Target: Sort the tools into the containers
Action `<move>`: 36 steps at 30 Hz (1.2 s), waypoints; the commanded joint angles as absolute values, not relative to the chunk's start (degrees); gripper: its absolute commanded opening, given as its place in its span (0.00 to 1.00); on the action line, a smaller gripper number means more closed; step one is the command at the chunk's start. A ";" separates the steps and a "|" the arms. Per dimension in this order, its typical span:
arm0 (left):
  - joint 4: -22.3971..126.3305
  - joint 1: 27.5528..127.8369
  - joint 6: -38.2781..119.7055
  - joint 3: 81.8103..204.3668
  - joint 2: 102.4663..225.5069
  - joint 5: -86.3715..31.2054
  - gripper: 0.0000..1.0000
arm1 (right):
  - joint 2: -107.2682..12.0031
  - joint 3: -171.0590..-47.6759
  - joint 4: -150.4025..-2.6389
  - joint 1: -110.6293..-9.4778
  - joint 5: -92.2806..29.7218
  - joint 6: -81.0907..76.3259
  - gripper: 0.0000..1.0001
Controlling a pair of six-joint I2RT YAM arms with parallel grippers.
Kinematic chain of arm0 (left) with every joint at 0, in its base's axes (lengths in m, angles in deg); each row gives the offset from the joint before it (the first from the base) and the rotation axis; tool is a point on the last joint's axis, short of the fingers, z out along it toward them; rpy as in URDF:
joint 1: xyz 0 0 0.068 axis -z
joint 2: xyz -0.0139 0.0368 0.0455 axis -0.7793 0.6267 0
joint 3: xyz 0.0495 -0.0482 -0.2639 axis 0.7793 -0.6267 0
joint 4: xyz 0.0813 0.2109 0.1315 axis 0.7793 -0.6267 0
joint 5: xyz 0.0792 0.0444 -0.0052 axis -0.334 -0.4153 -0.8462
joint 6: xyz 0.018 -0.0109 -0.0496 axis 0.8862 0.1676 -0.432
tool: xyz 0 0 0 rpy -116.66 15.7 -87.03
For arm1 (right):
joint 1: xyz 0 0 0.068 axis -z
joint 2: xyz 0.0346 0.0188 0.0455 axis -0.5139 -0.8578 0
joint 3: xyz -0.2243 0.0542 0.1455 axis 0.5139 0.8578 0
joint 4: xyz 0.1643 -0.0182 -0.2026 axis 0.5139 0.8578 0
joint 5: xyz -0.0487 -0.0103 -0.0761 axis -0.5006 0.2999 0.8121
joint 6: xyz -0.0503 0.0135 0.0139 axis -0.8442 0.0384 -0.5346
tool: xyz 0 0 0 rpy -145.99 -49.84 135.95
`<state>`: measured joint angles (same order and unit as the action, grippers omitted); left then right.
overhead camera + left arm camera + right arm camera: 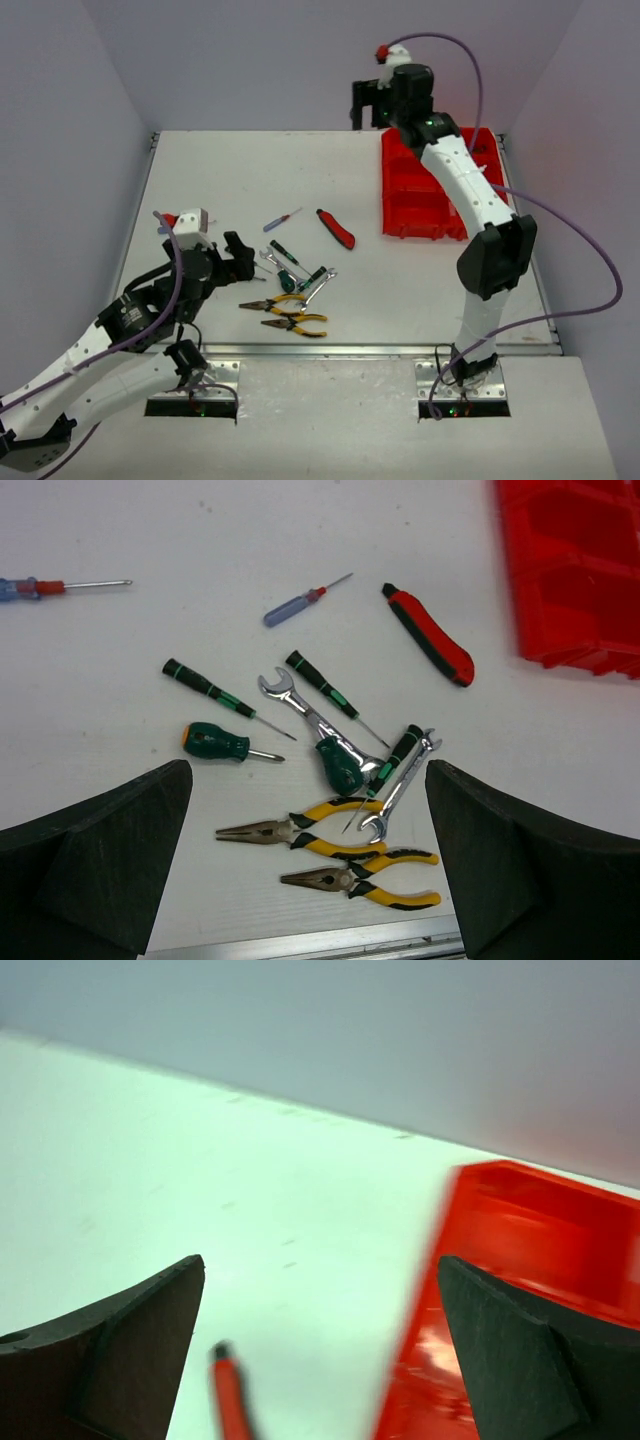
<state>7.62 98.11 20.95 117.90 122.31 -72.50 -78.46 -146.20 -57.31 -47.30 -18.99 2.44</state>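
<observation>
The tools lie in a loose cluster at mid table: two yellow-handled pliers [300, 832] [272, 305], silver wrenches [320, 720], green-handled screwdrivers [215, 742], a thin blue and red screwdriver [295, 602] and a red-and-black utility knife [430, 635] [337, 229]. My left gripper [308, 770] [243, 262] hangs open just left of the cluster, holding nothing. The red containers [405, 215] [580, 570] [540, 1250] stand at the right back. My right gripper [367, 108] [322, 1260] is raised high by their far left corner, open and empty. A blurred red tool with a black tip [228, 1390] shows below it, left of the containers.
A second blue and red screwdriver [40, 586] lies apart to the left of the cluster. A metal rail [330, 350] [300, 942] runs along the table's near edge. Walls close the table at the back and on both sides. A purple cable [560, 230] loops off the right arm.
</observation>
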 commanded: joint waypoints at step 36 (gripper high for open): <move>9.08 97.16 20.45 118.94 116.09 -73.67 1.00 | -108.83 -147.79 -33.26 -63.80 -23.01 -3.02 0.48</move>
<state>6.79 97.56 19.48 118.19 115.42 -74.21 -106.27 -149.08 -34.58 -64.03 -21.24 -2.16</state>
